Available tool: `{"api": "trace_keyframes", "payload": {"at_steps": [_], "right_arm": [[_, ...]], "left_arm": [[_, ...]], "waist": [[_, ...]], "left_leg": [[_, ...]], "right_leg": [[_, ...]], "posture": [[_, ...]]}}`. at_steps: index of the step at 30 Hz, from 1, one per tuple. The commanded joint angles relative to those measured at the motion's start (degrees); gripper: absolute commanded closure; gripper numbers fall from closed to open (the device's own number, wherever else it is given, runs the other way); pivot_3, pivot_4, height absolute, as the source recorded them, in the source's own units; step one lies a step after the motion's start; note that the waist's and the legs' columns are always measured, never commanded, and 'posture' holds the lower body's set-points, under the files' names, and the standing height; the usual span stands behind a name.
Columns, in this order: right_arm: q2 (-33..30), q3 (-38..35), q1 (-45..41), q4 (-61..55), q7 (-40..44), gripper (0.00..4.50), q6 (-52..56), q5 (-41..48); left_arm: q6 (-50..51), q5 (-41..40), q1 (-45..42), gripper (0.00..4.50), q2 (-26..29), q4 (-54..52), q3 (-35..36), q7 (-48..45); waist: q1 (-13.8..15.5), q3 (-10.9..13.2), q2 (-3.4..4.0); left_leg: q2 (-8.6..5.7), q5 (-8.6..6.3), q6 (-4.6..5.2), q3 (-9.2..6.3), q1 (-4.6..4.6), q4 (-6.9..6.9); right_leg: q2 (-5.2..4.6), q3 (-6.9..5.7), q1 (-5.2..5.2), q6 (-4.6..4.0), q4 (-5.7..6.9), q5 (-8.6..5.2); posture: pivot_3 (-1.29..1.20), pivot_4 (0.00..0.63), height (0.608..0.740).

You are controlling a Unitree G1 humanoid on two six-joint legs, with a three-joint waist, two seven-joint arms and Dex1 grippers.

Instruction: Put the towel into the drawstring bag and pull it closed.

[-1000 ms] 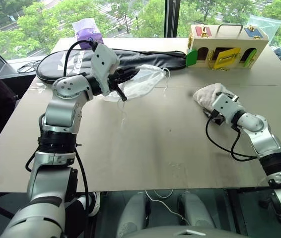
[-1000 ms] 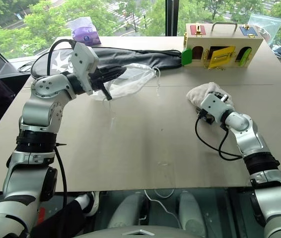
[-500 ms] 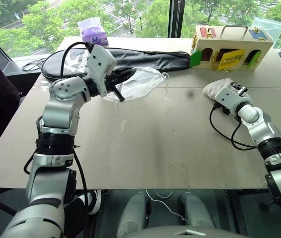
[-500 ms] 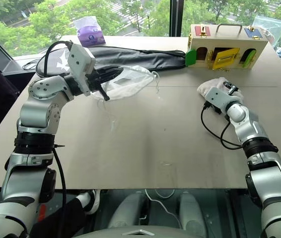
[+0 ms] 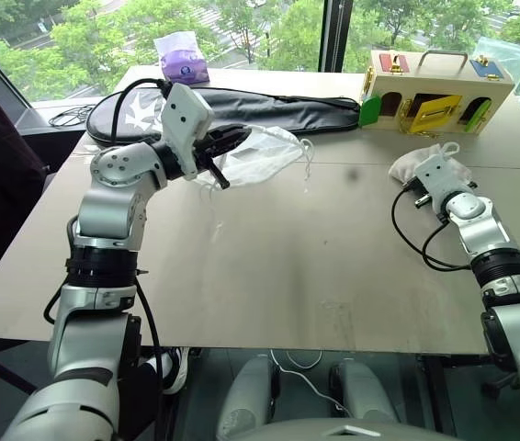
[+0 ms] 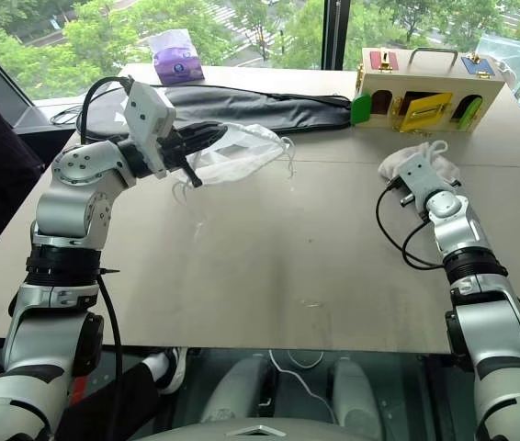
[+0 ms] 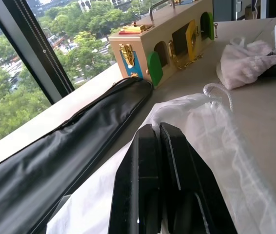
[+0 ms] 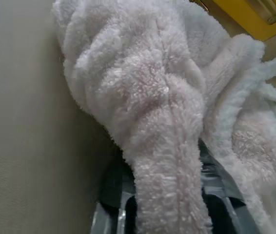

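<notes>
At upper left of the head view, the left gripper point(image 5: 228, 147) was clamped shut on the drawstring bag point(image 5: 262, 154), holding it above the table point(image 5: 288, 266). At right, the right gripper point(image 8: 165, 195) had pinched narrowly onto the towel point(image 6: 416, 158), beside the wooden box point(image 5: 435, 92).

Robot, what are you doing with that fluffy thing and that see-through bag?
The robot is packing a towel into a drawstring bag. Its left tool is shut on the bag, holding it up off the table near the long black case. Its right tool is pinching a fold of the towel, which lies on the table in front of the wooden box. The towel is not in the bag yet.
</notes>
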Motion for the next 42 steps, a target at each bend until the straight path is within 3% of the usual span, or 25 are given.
{"api": "trace_keyframes", "payload": {"at_steps": [1,4,7,9,13,17,20,23,26,28,32,42], "right_arm": [[-2.21,-0.78,1.40,1.05,-1.91,4.49,-0.33,-1.05],[-2.33,-2.41,2.37,-4.37,0.13,4.49,-7.75,1.69],[-0.68,-8.18,4.23,-13.18,5.91,4.49,-11.73,10.94],[0.33,-11.19,6.63,-23.44,14.82,4.49,-12.05,20.68],[-1.33,-13.43,12.81,-45.34,28.60,4.49,-0.18,38.13],[-4.62,-11.46,14.58,-58.34,33.89,4.49,11.62,47.09],[-4.83,-8.30,12.95,-62.44,35.23,4.49,14.18,47.19],[-5.25,-3.80,10.69,-61.28,36.17,4.49,9.57,39.86],[-2.37,-1.43,8.70,-57.88,30.44,4.49,5.30,32.33],[0.38,0.03,9.11,-56.47,25.62,4.49,2.00,26.91],[3.23,4.18,13.28,-60.14,23.52,4.49,1.77,22.28],[3.16,11.44,16.72,-66.36,22.60,4.49,0.79,11.57]], "left_arm": [[-0.28,-0.38,-0.38,4.50,0.69,-2.43,1.01,0.04],[-0.38,-0.25,-1.32,4.50,0.40,-1.43,0.74,-0.06],[0.47,-0.99,-2.29,4.50,-0.20,-0.35,0.85,-0.34],[2.03,-2.29,-2.70,4.50,-0.77,0.29,1.25,-0.78],[5.87,-6.00,-2.99,4.50,-1.94,0.78,2.21,-2.53],[6.73,-7.44,-2.78,4.50,-1.81,0.76,1.66,-5.45],[7.18,-7.97,-2.92,4.50,-2.11,0.98,1.48,-6.59],[8.39,-9.23,-3.04,4.50,-2.88,0.62,1.39,-7.29],[9.46,-9.92,-3.29,4.50,-3.60,0.44,1.29,-7.54],[9.86,-10.13,-3.70,4.50,-4.32,0.66,1.58,-6.99],[11.85,-11.67,-4.72,4.50,-5.75,1.02,2.63,-5.48],[16.38,-13.41,-6.41,4.50,-8.22,3.36,4.53,-0.32]], "waist": [[0.00,0.00,0.01],[-0.03,0.04,0.04],[-0.86,0.16,0.07],[-1.16,0.31,0.09],[-1.83,0.34,0.12],[-1.74,0.36,0.12],[-1.77,0.36,0.11],[-1.66,0.36,0.11],[-1.27,0.39,0.06],[-1.09,0.40,0.03],[-0.84,0.43,-0.05],[-1.06,0.44,-0.06]], "left_leg": [[0.00,0.00,0.00,-0.01,0.00,0.00],[0.00,0.00,0.00,-0.02,-0.02,-0.01],[0.01,0.00,0.00,0.01,-0.06,-0.02],[0.03,0.00,0.00,0.03,-0.08,-0.02],[0.13,-0.01,0.00,0.00,-0.08,-0.09],[0.14,-0.01,0.01,-0.04,-0.09,-0.10],[0.12,-0.01,0.01,0.02,-0.07,-0.07],[0.12,-0.01,0.01,0.02,-0.07,-0.04],[0.11,-0.01,0.01,0.03,-0.09,-0.04],[0.11,0.00,0.00,0.04,-0.11,-0.04],[0.11,0.01,-0.03,0.04,-0.26,-0.05],[0.09,0.02,-0.04,0.03,-0.48,0.03]], "right_leg": [[0.00,-0.01,0.00,0.00,0.01,0.00],[0.00,-0.02,-0.01,0.00,0.00,0.00],[0.01,0.01,-0.05,0.01,-0.01,0.00],[0.02,0.04,-0.07,0.02,0.01,0.00],[0.07,0.03,-0.19,0.09,0.13,-0.04],[0.08,-0.01,-0.21,0.09,0.14,-0.05],[0.06,0.06,-0.21,0.08,0.16,-0.05],[0.06,0.05,-0.21,0.08,0.18,-0.05],[0.06,0.05,-0.25,0.09,0.17,-0.06],[0.06,0.05,-0.28,0.08,0.18,-0.06],[0.06,0.07,-0.43,0.08,0.21,-0.06],[0.08,0.08,-0.64,0.09,0.27,-0.05]], "posture": [[0.00,0.150,0.740],[0.00,0.150,0.740],[0.00,0.150,0.740],[0.00,0.150,0.740],[0.00,0.150,0.740],[0.00,0.150,0.740],[0.00,0.150,0.740],[0.00,0.150,0.740],[0.00,0.150,0.740],[0.00,0.150,0.740],[0.00,0.150,0.740],[0.00,0.150,0.740]]}}
